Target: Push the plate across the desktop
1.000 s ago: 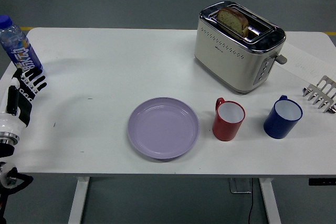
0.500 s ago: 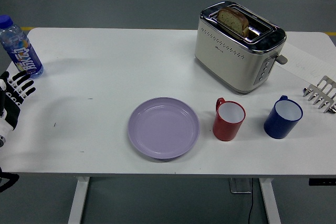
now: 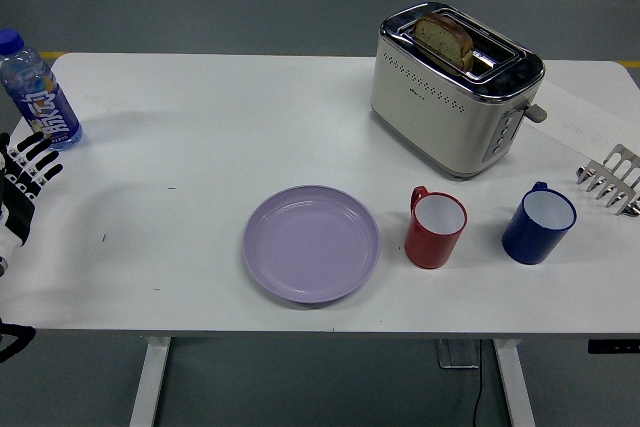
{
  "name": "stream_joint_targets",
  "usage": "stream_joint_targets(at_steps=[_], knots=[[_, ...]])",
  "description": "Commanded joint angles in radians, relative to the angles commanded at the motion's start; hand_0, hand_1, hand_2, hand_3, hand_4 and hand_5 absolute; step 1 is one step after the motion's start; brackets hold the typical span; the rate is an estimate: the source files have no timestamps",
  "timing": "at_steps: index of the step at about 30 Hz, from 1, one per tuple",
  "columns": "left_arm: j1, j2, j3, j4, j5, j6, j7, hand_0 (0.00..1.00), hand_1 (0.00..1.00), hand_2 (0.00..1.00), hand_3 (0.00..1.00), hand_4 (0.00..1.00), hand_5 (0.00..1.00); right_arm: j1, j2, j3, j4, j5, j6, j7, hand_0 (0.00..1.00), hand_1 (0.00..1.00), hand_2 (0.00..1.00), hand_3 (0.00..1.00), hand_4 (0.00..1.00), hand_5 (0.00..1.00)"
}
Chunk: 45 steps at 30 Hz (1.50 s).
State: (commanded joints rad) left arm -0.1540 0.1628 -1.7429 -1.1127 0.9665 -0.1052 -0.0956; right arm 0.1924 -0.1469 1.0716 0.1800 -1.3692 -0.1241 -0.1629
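- Lavender plate point(image 3: 311, 243): round and shallow, lying flat near the table's near edge, a little left of centre. Nothing rests in it and nothing touches it.
- White table point(image 3: 230, 117): fills most of the view, with grey floor beyond its far edge.
- Left hand point(image 3: 22, 182): black and white, at the table's left edge, well apart from the plate. Its fingers are spread and extended toward the far side, and they hold nothing. It sits just near of the bottle, without clear contact.
- Water bottle point(image 3: 36, 92): clear plastic with a blue cap and blue label, upright at the far left corner.
- Red mug point(image 3: 435, 227): just right of the plate, a small gap between them; handle turned toward the far left, white inside.
- Blue mug point(image 3: 539, 223): right of the red mug and apart from it, white inside, handle on its far side.
- Toaster point(image 3: 455, 87): cream and chrome, set at an angle on the far right part of the table; a slice of bread point(image 3: 444, 39) stands upright in one slot.
- Metal rack point(image 3: 611, 179): pronged, at the right edge, partly cut off by the frame.
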Motion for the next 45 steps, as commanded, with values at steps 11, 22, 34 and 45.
stream_joint_targets(at_steps=[11, 22, 34, 45], knots=[[-0.002, -0.002, -0.012, -0.002, -0.033, 0.004, 0.012, 0.772, 0.801, 0.812, 0.738, 0.627, 0.998, 0.002, -0.001, 0.0, 0.0, 0.0, 0.0, 0.0, 0.636, 0.606, 0.665, 0.607, 0.186, 0.113], [-0.004, -0.004, -0.015, 0.0, -0.045, 0.006, 0.011, 0.773, 0.801, 0.813, 0.742, 0.63, 0.998, 0.006, -0.001, 0.003, 0.0, -0.004, 0.0, 0.0, 0.636, 0.607, 0.666, 0.607, 0.185, 0.113], [-0.004, -0.007, -0.012, 0.003, -0.051, 0.008, 0.01, 0.773, 0.803, 0.812, 0.744, 0.629, 0.998, 0.004, 0.001, 0.005, 0.0, -0.007, 0.001, -0.003, 0.636, 0.607, 0.666, 0.607, 0.185, 0.113], [0.002, -0.011, -0.009, 0.005, -0.061, 0.017, 0.008, 0.773, 0.803, 0.813, 0.745, 0.628, 0.998, -0.001, 0.001, 0.004, 0.0, -0.009, 0.001, -0.005, 0.636, 0.607, 0.666, 0.607, 0.185, 0.114]])
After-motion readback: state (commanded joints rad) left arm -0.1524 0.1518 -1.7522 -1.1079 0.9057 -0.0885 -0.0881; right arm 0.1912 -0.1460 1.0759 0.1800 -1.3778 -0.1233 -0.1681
